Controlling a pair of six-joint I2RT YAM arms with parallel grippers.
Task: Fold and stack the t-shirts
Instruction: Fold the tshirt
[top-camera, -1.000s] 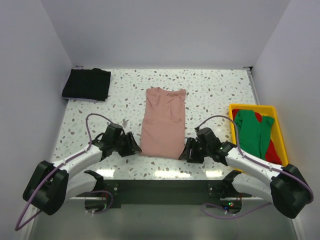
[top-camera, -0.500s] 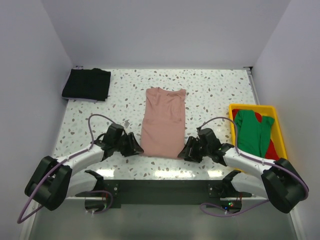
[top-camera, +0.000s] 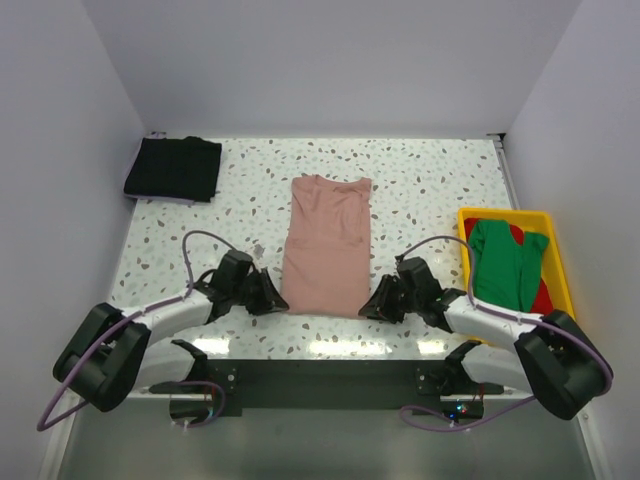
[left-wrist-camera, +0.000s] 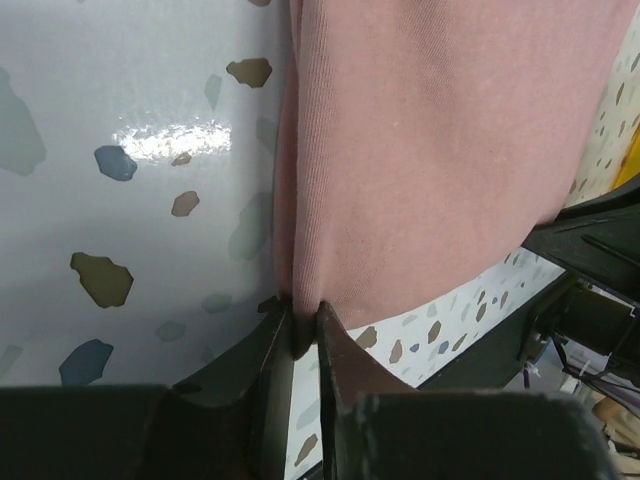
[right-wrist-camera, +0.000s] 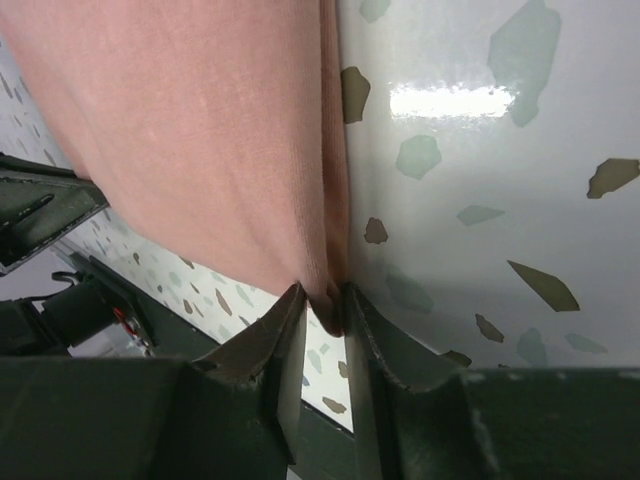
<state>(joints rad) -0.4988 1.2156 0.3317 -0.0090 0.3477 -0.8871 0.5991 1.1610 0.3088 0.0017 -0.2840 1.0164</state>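
Right, at the near edge the left pincer (left-wrist-camera: 305, 318) is clenched on the near left corner of the dusty-pink t-shirt (left-wrist-camera: 440, 150), and the right pincer (right-wrist-camera: 325, 298) nips its near right corner. The shirt lies long and narrow mid-worktop (top-camera: 420, 180). Farther right, a green t-shirt (top-camera: 505, 265) lies over a red t-shirt (top-camera: 549, 302) in the yellow bin (top-camera: 505, 212). Far left sits the folded black t-shirt (top-camera: 173, 168).

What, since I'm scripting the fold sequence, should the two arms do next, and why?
Probably lift both corners slightly and carry them toward the shirt's far end, folding it in half. The left end effector and the right end effector each pinch a near corner of the pink t-shirt, which lies flat on the table as a narrow strip.
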